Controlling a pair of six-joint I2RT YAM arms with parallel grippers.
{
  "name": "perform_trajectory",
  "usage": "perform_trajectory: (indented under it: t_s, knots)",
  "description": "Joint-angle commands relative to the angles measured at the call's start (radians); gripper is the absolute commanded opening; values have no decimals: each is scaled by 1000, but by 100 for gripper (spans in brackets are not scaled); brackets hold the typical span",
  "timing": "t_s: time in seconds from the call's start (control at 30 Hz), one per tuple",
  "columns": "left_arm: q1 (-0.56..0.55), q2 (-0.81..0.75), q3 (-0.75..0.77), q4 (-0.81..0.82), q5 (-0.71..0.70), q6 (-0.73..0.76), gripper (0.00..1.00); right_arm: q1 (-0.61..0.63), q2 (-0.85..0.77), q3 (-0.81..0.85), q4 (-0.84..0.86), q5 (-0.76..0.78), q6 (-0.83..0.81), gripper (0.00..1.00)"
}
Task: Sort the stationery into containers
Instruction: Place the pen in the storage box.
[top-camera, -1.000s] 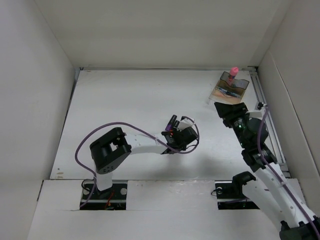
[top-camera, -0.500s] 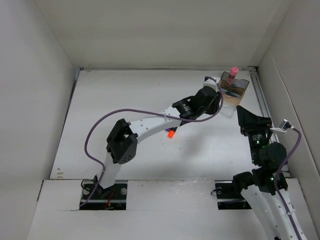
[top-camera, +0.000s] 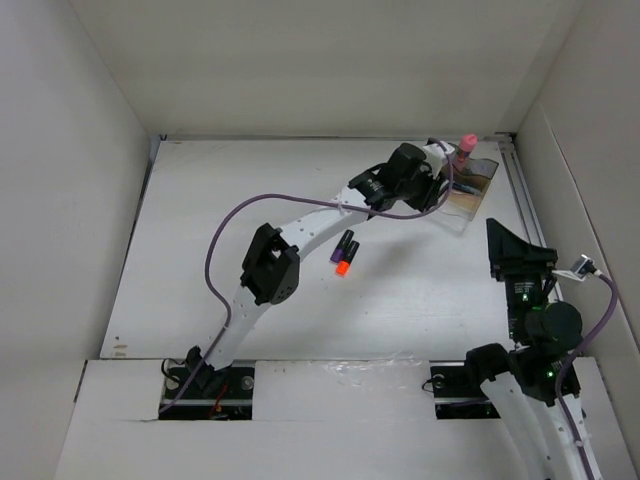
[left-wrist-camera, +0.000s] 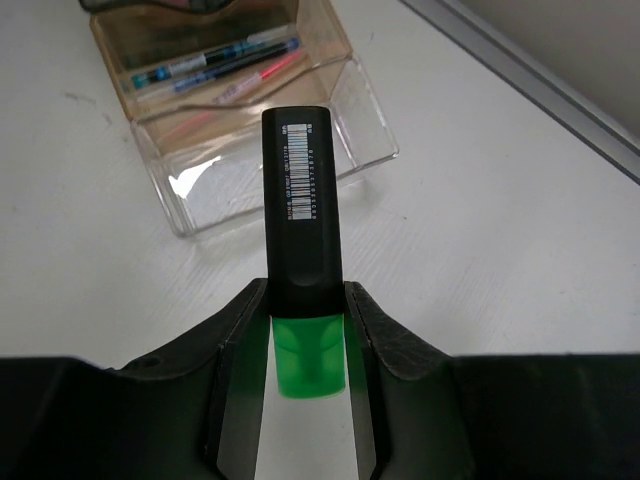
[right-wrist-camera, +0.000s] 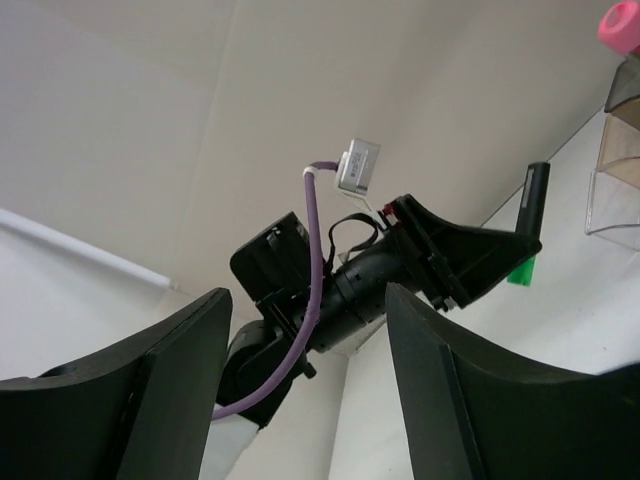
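- Green-tipped marker is clamped between the fingers of my left hand. Its black barcoded barrel points forward and its green end sits back between the pads.
- From overhead, my left arm stretches across the tabletop to the far right corner. The hand stops just beside the smoky-brown organiser.
- On the left wrist camera, the marker's far end lines up with the organiser's low front compartment. I cannot tell from there whether it has crossed the rim.
- My right wrist camera shows the marker held nearly upright, green end down, apart from the organiser's wall.
- A blue pen and a thin pink pen lie in a compartment further back.
- A pink-capped bottle stands at the organiser's far end.
- A purple-tipped marker and an orange-tipped marker lie side by side on the tabletop, near the middle and beside the left forearm.
- My right hand is raised near the right edge on the near side of the organiser, fingers spread wide and gripping nothing.
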Motion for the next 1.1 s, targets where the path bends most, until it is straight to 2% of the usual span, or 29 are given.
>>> perform_trajectory:
  t_s: [0.0, 0.1, 0.2, 0.23, 0.33, 0.37, 0.4, 0.43, 0.5, 0.73, 0.9, 1.0, 1.07]
  knots:
    - [24, 31, 134, -9, 154, 119, 11, -7, -9, 27, -1, 16, 1, 70]
    - [35, 31, 118, -18, 212, 119, 11, -7, 74, 28, -1, 16, 1, 67]
    - [35, -21, 31, -18, 256, 130, 7, -7, 190, 66, -1, 16, -8, 69]
    - [35, -76, -58, 20, 272, 130, 6, -7, 263, 80, -11, 16, -17, 70]
    - [35, -170, -203, 81, 298, 130, 6, -7, 352, 100, -12, 16, -17, 81]
    - [22, -231, -280, 91, 298, 130, 6, -7, 365, 100, -12, 16, -17, 89]
    - [22, -295, -365, 124, 286, 130, 6, -7, 389, 100, -12, 16, -26, 92]
    - [12, -296, -366, 125, 286, 130, 6, -7, 389, 113, -12, 16, -26, 94]
    - [-4, -380, -473, 175, 260, 130, 6, -7, 411, 113, -12, 16, -26, 99]
    - [-4, -512, -591, 235, 241, 119, 6, -16, 432, 103, -12, 19, -17, 99]
    - [-4, -547, -642, 273, 325, 119, 6, -16, 474, 120, 24, -104, -46, 97]
    - [-4, -560, -642, 273, 326, 119, 6, -16, 533, 145, 36, -189, -80, 96]
    - [-4, -560, -642, 264, 326, 119, 6, -16, 582, 156, 56, -248, -89, 91]
